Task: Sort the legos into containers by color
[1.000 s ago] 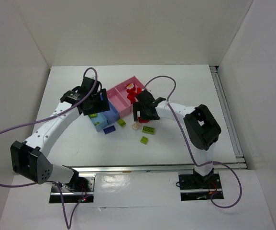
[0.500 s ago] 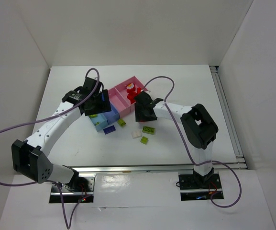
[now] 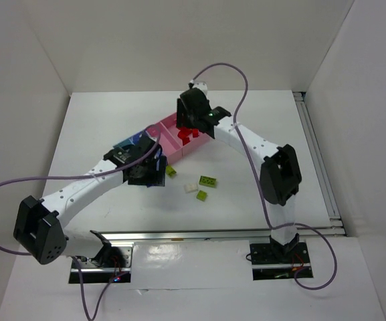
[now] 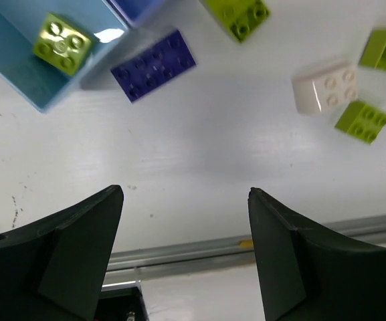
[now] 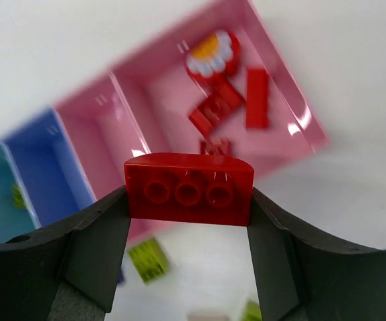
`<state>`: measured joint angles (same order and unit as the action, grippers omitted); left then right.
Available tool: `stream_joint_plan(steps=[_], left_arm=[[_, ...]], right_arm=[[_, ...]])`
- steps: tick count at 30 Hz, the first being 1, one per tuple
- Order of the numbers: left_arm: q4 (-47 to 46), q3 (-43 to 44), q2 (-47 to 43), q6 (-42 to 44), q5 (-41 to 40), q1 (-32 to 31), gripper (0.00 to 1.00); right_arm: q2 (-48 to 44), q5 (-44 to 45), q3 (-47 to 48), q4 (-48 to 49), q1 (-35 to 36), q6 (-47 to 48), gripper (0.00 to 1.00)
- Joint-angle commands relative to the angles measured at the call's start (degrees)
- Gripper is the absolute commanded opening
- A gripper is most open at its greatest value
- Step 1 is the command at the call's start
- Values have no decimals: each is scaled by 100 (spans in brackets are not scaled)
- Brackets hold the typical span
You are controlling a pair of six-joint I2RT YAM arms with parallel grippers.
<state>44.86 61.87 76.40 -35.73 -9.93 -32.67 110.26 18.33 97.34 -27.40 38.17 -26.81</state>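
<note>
My right gripper point(image 5: 188, 200) is shut on a red lego point(image 5: 189, 188) and holds it in the air above the pink containers point(image 5: 283, 100). The far pink tray has several red legos point(image 5: 227, 100) in it; the pink tray beside it point(image 5: 95, 130) looks bare. In the top view that gripper point(image 3: 193, 122) hangs over the pink tray point(image 3: 172, 146). My left gripper point(image 4: 184, 194) is open over bare table, near a purple lego point(image 4: 154, 65). A lime lego point(image 4: 62, 43) lies in the light blue tray point(image 4: 12, 47). A cream lego point(image 4: 325, 87) and lime legos point(image 4: 362, 121) lie loose.
Loose on the table between the arms are lime bricks point(image 3: 209, 181), point(image 3: 201, 195), point(image 3: 171, 171) and the cream one point(image 3: 191, 188). The left arm covers most of the blue trays point(image 3: 139, 139). A metal rail point(image 3: 199, 234) runs along the table's near edge.
My right gripper closed on a red lego at the table and carried it back and up over the pink tray. My left arm swung from the blue trays toward the loose bricks.
</note>
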Motion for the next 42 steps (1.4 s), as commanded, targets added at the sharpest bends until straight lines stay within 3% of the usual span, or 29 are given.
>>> stream_joint_plan(steps=[1,2,3,4,6,9,15,19,23,29,35,42], left_arm=[[-136,-157,-248,189,114,-336,86],[-249,-227,-318,337,201,-389,86],[-250,-228,-319,338,289,-390,86],[-328,-280,-319,434,421,-459,87],[-443,-333,-389,592,588,-539,87],[-443,-333,-389,663,589,-601,87],[-330,-210,-178,559,133,-601,84],[-215,44,-125,356,-44,-496,83],[-75,307,-178,356,-96,-495,83],[-21,423,-178,417,280,-495,82],[-21,370,-117,339,738,-557,82],[-21,370,-117,338,686,-557,82]], right_arm=[[1160,-110,1255,-169,-248,158,63],[1330,-110,1496,-230,-319,158,77],[1480,-110,1716,-292,-319,158,78],[1603,-214,2162,-379,-389,158,94],[1771,-268,2455,-616,-469,158,100],[1176,-111,1905,-399,-521,210,100],[-835,-65,-1047,68,-521,211,94],[-1603,-810,-2560,60,-416,745,93],[-2060,-506,-3657,-213,119,739,93],[-2299,-1252,-4118,208,287,1133,93],[-1692,-875,-3757,261,419,1354,93],[-1191,-665,-3538,367,419,1538,90]])
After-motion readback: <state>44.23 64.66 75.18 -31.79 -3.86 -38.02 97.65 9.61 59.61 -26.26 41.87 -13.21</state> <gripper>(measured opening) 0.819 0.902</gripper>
